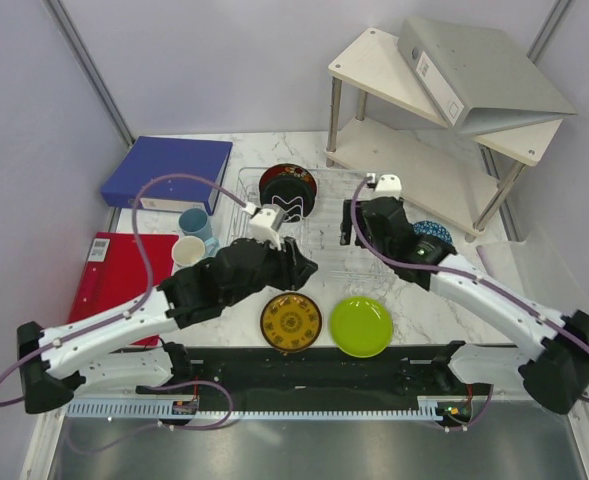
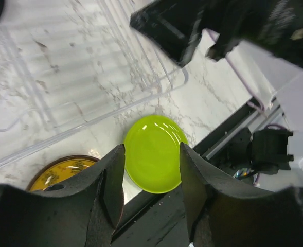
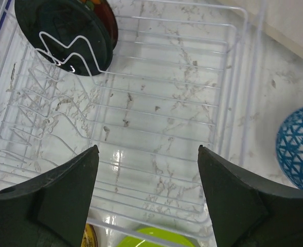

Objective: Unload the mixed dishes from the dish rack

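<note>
- White marble table (image 1: 419,325) carries the dish rack (image 1: 329,250) in the middle. Seen from above, the dark plates (image 1: 288,190) stand upright in its 11 o'clock corner; the other slots look empty.
- Outside the rack, the yellow-brown plate (image 1: 290,322) and the lime green plate (image 1: 361,326) lie flat at 6 o'clock, the mugs (image 1: 196,224) stand at 9 o'clock, and the blue dish (image 1: 432,232) is at 3 o'clock.
- Just in front of the rack, the left gripper (image 2: 152,159) is about half open and holds nothing. The right gripper (image 3: 148,154) is wide open above the rack and is also empty.
- By my judgement the dark plates are stiff, glossy, slippery and fragile. The best hold is the top rim, one finger on each face, lifting straight up out of the wires.
- Only the right wrist view shows the empty wire slots from close. The left wrist view shows only a sliver of the dark plates. Only the top view shows the mugs.
</note>
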